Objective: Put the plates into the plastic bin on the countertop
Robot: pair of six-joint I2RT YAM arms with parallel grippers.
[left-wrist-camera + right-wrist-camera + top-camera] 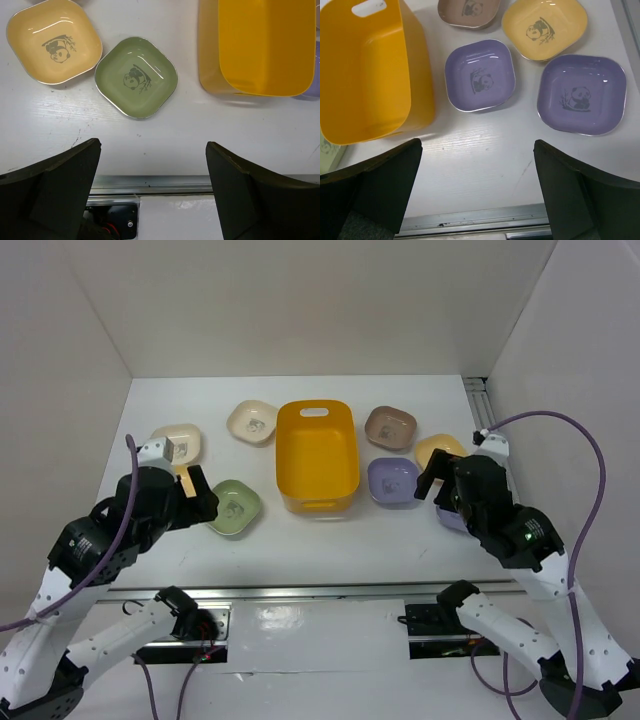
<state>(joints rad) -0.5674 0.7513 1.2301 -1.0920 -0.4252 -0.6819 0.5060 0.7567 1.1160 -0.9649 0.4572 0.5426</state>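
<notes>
— So, what sits in the plastic bin point(317, 465)?
— Only its own bare yellow floor shows. All eight plates lie outside it on the white counter point(330, 540).
— How does the bin lie?
— Upright at the counter's middle, deep, with rounded corners. Its long axis runs away from the arm bases, and a slot handle point(315, 411) is cut in the far short wall.
— And the plates?
— Small rounded squares, hollow side up, each with a panda print at its centre. Left of the bin: cream plate point(250, 422) at the far side, beige plate point(178, 445) further left, green plate point(235, 507) nearest and just beside a yellow-orange one. Right of it: brown plate point(390, 426) far, yellow-orange plate point(440, 451) beyond that, lavender plate point(393, 481) just beside the bin's wall, and second lavender plate point(581, 94) further right, half hidden by the arm in the top view.
— The claws?
— Left claw point(152, 147) hangs spread wide above the counter, near the green plate, holding nothing. Right claw point(477, 145) is likewise spread, over bare counter near both lavender plates
</notes>
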